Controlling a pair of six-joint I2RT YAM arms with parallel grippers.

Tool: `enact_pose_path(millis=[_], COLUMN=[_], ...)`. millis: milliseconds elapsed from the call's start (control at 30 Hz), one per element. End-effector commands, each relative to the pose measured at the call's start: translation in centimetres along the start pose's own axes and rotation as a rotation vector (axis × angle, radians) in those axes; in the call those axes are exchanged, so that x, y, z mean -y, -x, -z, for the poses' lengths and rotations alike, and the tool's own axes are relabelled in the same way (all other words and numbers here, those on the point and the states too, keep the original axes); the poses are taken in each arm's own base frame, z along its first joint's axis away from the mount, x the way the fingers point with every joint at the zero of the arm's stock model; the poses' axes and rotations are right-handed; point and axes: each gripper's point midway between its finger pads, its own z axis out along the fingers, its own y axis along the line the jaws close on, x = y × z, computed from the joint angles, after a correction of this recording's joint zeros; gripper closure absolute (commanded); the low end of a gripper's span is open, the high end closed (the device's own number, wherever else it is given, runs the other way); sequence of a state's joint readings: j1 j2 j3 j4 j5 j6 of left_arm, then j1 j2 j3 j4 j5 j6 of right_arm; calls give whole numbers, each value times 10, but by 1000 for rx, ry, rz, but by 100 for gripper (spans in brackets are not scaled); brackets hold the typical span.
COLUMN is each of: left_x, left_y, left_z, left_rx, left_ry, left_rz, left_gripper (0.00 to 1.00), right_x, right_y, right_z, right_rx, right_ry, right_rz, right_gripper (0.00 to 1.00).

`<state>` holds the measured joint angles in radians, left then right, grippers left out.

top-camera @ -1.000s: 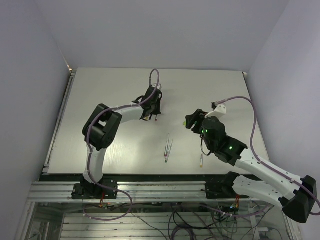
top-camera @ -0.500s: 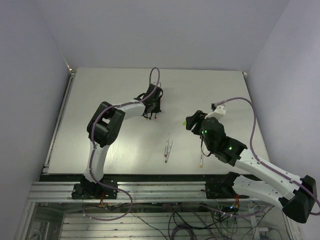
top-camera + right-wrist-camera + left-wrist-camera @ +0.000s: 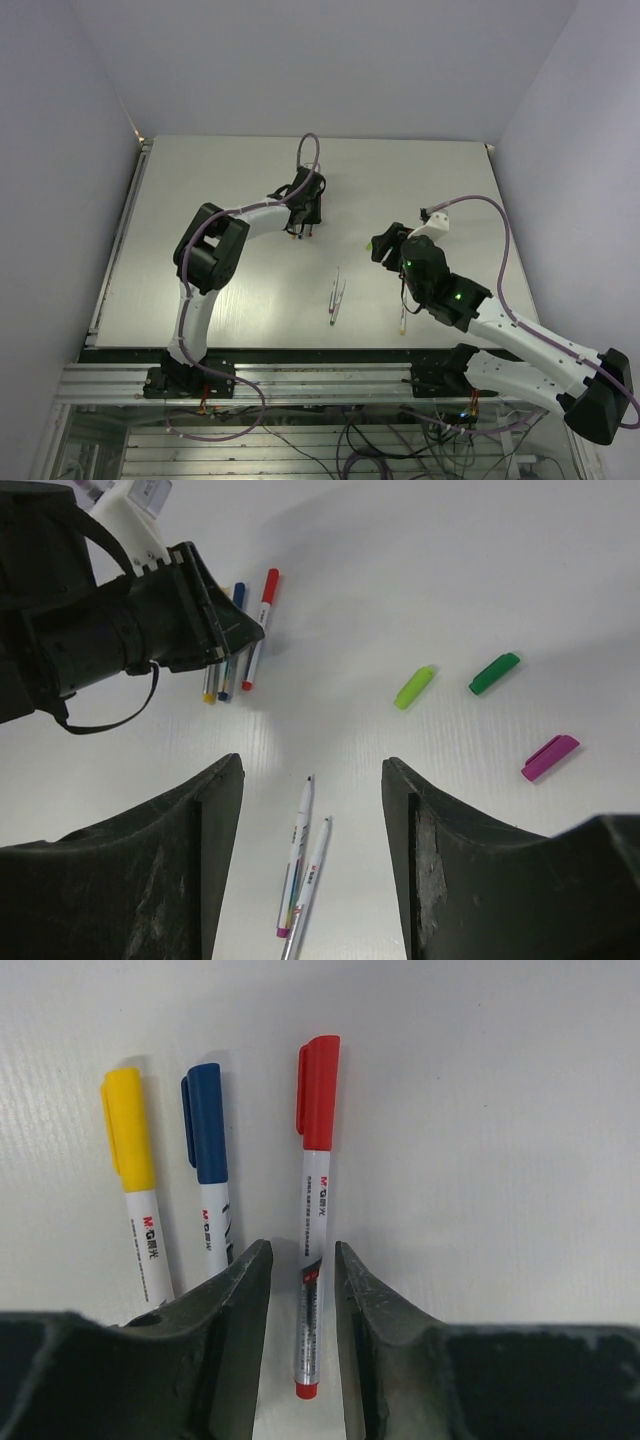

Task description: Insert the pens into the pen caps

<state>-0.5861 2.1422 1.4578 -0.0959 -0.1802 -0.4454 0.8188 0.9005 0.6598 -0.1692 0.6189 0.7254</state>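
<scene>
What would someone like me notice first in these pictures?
Probably the row of capped pens under the left arm: a yellow pen, a blue pen and a red pen, the left pincer open astride the red one. Then three loose caps on the white table, light green cap, dark green cap and magenta cap, beyond the open right pincer, which hangs to the right of two uncapped pens.

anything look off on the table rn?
Nothing damaged or spilled. Just unfinished: light green cap, dark green cap and magenta cap lie loose, off any pen; two uncapped pens lie in a narrow V. The yellow pen, blue pen and red pen are capped, side by side at the left hand.
</scene>
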Motion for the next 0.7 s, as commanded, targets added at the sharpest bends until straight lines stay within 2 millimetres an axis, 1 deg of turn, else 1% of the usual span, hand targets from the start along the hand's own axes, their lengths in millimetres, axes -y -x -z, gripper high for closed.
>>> enact_pose_path(millis=[0,100,233,300,367,433,467,500,567,600,633,667], left_x=[8,16,25,30,35,40,41,40,42,45,47,50], left_y=[48,59,67,68,64,55,48,35,17,6,-1,-12], left_z=[28,42,65,78,93,107,113,117,129,136,145,151], left_rx=[98,123,142,155,165,168,162,147,134,125,126,116], left_ry=[-32,-73,-134,-165,-203,-237,-249,-252,-258,-264,-269,-275], left_rz=[21,26,20,18,15,11,8,2,-15,-31,-42,-58], left_gripper=[59,59,59,59,60,60,60,60,61,61,61,61], right_x=[2,3,8,12,16,24,29,35,48,55,66,77], right_y=[4,10,22,25,27,26,25,24,20,17,14,12], right_z=[-3,-3,-2,-3,-4,-6,-8,-11,-18,-21,-24,-26], right_rx=[27,46,81,86,85,81,77,65,32,7,-7,-21], right_ry=[-16,-25,-78,-112,-147,-188,-209,-225,-244,-246,-265,-287], right_rz=[-5,1,-1,-2,0,5,1,-5,-30,-51,-72,-95], right_gripper=[43,43,43,43,45,48,48,49,50,51,52,53])
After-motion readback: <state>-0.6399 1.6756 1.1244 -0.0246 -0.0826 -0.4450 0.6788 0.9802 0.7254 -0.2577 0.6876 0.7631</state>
